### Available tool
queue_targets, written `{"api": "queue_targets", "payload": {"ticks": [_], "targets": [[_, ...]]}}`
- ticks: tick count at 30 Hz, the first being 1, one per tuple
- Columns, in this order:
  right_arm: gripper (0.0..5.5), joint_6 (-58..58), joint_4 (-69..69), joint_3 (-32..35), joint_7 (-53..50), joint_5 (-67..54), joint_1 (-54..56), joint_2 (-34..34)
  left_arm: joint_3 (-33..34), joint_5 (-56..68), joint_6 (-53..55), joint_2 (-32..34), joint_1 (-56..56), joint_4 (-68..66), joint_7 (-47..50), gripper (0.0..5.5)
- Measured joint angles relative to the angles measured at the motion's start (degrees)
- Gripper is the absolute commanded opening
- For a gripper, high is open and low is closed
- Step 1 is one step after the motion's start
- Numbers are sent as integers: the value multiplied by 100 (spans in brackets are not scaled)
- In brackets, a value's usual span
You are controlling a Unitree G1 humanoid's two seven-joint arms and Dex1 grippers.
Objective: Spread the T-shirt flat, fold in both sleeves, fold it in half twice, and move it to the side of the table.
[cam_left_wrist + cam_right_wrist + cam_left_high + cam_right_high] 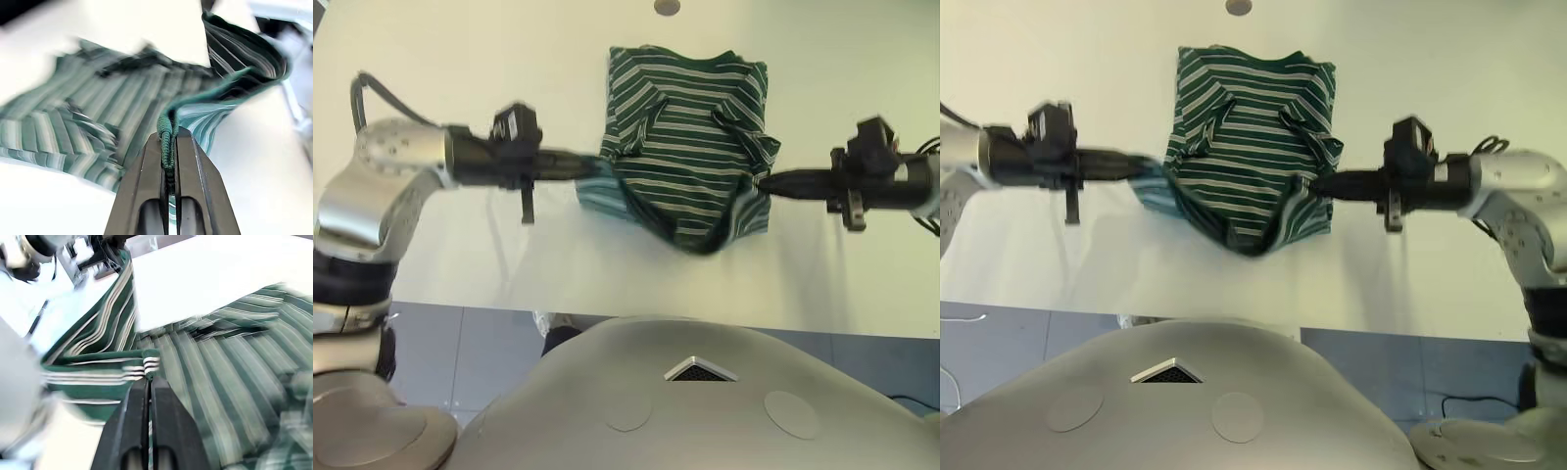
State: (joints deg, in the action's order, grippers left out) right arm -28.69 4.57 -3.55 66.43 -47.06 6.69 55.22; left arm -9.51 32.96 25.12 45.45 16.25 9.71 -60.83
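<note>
A green T-shirt with white stripes (690, 137) lies on the white table (460, 264), both sleeves folded in over its front. Its near hem is lifted off the table and sags between my two grippers. My left gripper (602, 168) is shut on the hem's left corner; the left wrist view has the dark fingers (146, 181) pinching the green edge (167, 139). My right gripper (762, 183) is shut on the right corner, where its fingers (134, 416) clamp the striped cloth (146, 364). The collar end rests flat toward the far side.
A small round grey mark (667, 7) sits on the table beyond the collar. Bare table surface spreads wide to the left and right of the shirt. The table's near edge (607, 315) runs just below the hanging hem.
</note>
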Motion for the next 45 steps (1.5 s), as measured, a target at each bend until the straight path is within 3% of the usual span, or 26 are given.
{"api": "queue_targets", "payload": {"ticks": [4,8,11,14,19,22,23,26,29,34,39,43,45], "targets": [[0,23,-2026,-18,-496,550,1315,-962,-120,-750,-369,-1207,1659,-2326,746,2],[0,410,-3566,78,-849,1298,2140,-1491,-103,-1421,-946,-2067,2968,-4816,1064,2],[0,770,-4733,159,-1363,1898,2811,-1777,-90,-1867,-1299,-2444,3448,-6184,1274,2],[52,925,-5364,245,-1606,2259,3105,-2024,-9,-2210,-1417,-2605,3693,-7078,1593,56],[58,1367,-5618,374,-1837,2702,3194,-2287,128,-2689,-1894,-2746,3889,-7785,2335,62],[3,1992,-5559,568,-2043,2856,3192,-2328,241,-2910,-2400,-2683,3889,-7888,2726,29],[0,2204,-5367,563,-1977,2931,3172,-2367,315,-2841,-2491,-2627,3832,-7606,2327,3],[0,2694,-4989,274,-1695,3217,3119,-2474,162,-2342,-1974,-2471,3185,-5861,613,3],[0,3194,-5193,-280,-1827,4036,3072,-2602,-746,-2449,-1070,-1911,1929,-3731,-530,3],[0,3675,-6216,-863,-2594,5174,3181,-2886,-1831,-3492,-493,-1112,918,-1645,-650,3],[0,4369,-5601,-1758,-1461,5874,3017,-2233,-2220,-4286,-1044,-951,1225,-1915,-238,3],[0,3545,-2496,-2002,542,4869,1699,-1072,-2371,-4751,-1966,-807,1923,-2966,-162,3],[0,2843,-1239,-2145,1029,4339,1144,-875,-2471,-5052,-2368,-847,2313,-3737,114,3]]}}
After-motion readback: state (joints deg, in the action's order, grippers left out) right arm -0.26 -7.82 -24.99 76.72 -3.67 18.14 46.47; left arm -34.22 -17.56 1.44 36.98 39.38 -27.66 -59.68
